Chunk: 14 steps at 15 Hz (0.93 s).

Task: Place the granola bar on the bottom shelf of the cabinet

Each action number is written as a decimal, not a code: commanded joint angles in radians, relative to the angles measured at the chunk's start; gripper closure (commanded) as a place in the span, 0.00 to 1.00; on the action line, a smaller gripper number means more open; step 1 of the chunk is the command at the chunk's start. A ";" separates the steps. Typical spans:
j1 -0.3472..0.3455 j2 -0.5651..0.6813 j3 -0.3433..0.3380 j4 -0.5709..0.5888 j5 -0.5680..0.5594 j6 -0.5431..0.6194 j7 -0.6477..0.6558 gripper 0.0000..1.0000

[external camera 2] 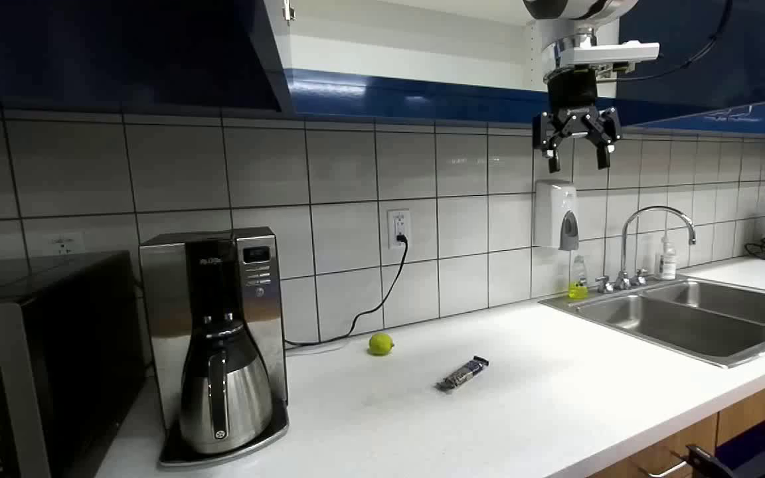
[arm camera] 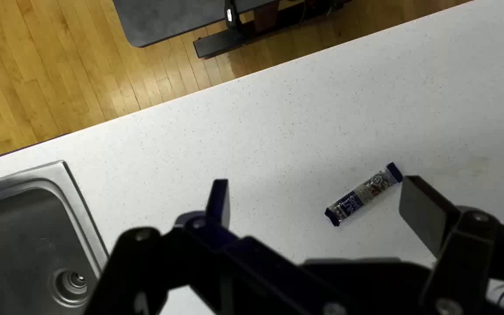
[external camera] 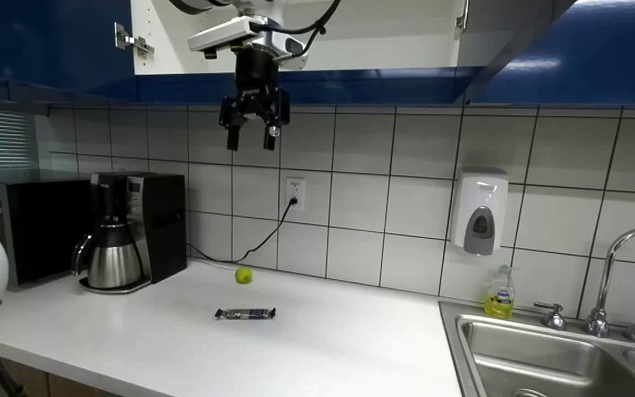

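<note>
The granola bar [external camera: 246, 314] is a small dark wrapped bar lying flat on the white counter. It also shows in an exterior view [external camera 2: 463, 374] and in the wrist view [arm camera: 364, 194]. My gripper [external camera: 251, 141] is open and empty, pointing down high above the counter, with its fingertips below the cabinet's blue lower edge. It also shows in an exterior view [external camera 2: 580, 164]. In the wrist view [arm camera: 315, 192] the bar appears far below, between the fingers and closer to the right one. The open cabinet [external camera: 383, 49] has a white interior; its bottom shelf's top face is hidden from below.
A yellow-green ball [external camera: 243, 275] sits behind the bar near the wall. A coffee maker [external camera 2: 216, 345] and microwave [external camera 2: 44, 358] stand at one end; a sink [external camera 2: 681, 318] with faucet is at the other. A soap dispenser [external camera: 480, 211] hangs on the wall. Blue doors [external camera: 47, 49] flank the cabinet.
</note>
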 commanded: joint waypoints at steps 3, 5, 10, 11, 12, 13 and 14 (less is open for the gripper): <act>0.003 -0.009 0.000 -0.012 0.000 0.004 0.004 0.00; 0.006 -0.032 0.001 -0.049 0.000 0.012 -0.001 0.00; 0.002 -0.113 0.003 -0.175 -0.019 0.017 -0.001 0.00; 0.001 -0.133 0.005 -0.202 -0.023 0.018 0.001 0.00; -0.001 -0.154 0.007 -0.227 -0.031 0.019 0.003 0.00; 0.000 -0.177 0.008 -0.254 -0.039 0.021 -0.001 0.00; 0.000 -0.198 0.009 -0.279 -0.048 0.025 -0.004 0.00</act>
